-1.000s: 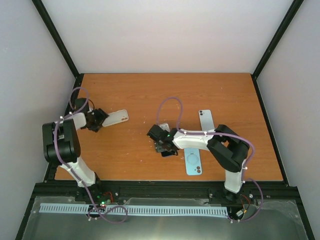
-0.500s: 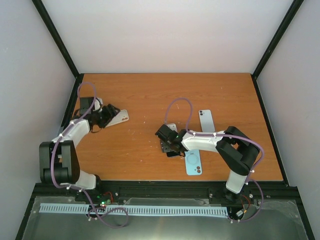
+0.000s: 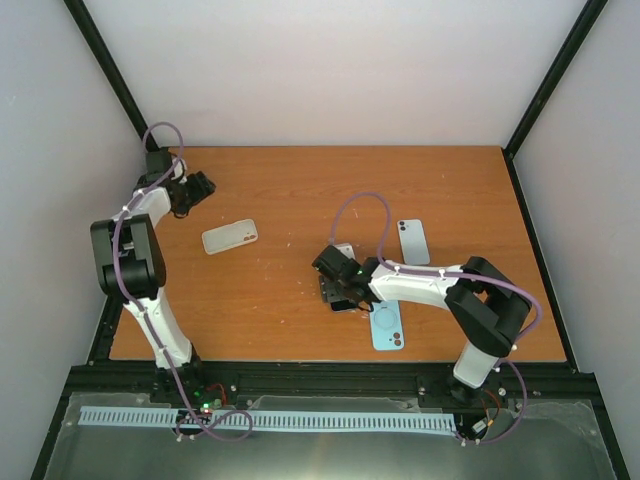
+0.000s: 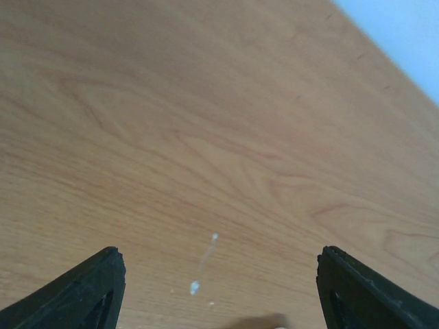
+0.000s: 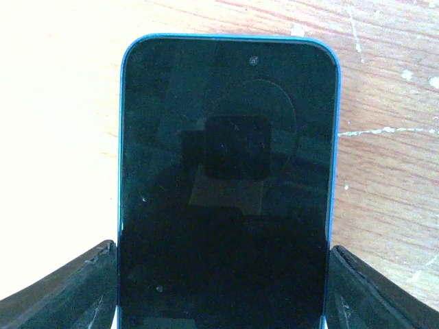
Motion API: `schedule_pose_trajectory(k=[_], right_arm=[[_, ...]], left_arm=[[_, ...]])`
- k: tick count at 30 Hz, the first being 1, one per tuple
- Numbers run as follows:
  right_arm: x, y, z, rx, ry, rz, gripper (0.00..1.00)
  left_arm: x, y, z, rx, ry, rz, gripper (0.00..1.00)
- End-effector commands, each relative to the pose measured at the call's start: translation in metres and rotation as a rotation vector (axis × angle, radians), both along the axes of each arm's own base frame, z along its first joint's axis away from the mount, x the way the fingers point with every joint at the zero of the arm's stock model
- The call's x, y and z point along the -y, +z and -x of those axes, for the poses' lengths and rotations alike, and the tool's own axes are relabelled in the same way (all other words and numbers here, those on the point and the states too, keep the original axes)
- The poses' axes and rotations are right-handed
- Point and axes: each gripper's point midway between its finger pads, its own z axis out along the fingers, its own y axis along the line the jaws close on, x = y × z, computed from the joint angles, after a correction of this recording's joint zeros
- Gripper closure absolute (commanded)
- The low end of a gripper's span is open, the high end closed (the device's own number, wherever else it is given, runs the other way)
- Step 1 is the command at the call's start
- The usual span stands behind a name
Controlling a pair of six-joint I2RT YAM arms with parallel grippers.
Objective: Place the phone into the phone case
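Right pincer [image 5: 223, 257] is clamped on the phone [image 5: 226, 171], a finger on each long side, dark screen up and blue rim showing, near the middle of the bench [image 3: 290, 180]. Whether the phone's free end touches the wood, I can't tell. Over by the far left corner the left pincer [image 4: 219, 274] gapes wide, with nothing but bare wood between its fingers. Now the target: a white case lies toward the left edge. The left pincer was just at it, so it looks the likely home. A pale blue case with a ring on it just beside the right pincer and another blue slab [image 3: 413, 241] toward the right edge look like distractions. I can't tell whether the white case lies open side up; if not, it wants turning first, a job for the left pincer. Then square the phone's long axis with the case, tuck one short end under the lip and press the other end down flat. The side grip could foul the case walls, so plan to let go early and finish with a push from above. The case looks light and may skid, so steadying it would help.
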Motion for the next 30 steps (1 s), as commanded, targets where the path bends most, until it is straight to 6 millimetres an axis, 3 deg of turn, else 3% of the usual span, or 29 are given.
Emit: schedule_pose_trajectory(k=[1, 8, 16, 30], right_arm=[[-0.004, 0.025, -0.012, 0.07, -0.03, -0.036, 0.38], [0.0, 0.04, -0.015, 0.108, -0.038, -0.049, 0.39], [0.006, 0.058, -0.015, 0.151, -0.032, -0.08, 0.39], [0.032, 0.078, -0.008, 0.2, -0.071, -0.143, 0.4]], left_arm=[[0.0, -0.032, 0.009, -0.11, -0.046, -0.004, 0.24], [0.023, -0.059, 0.032, -0.204, -0.109, 0.101, 0.26], [0.048, -0.079, 0.072, -0.304, -0.164, 0.151, 0.32], [0.151, -0.064, 0.127, -0.289, -0.338, 0.143, 0.45]])
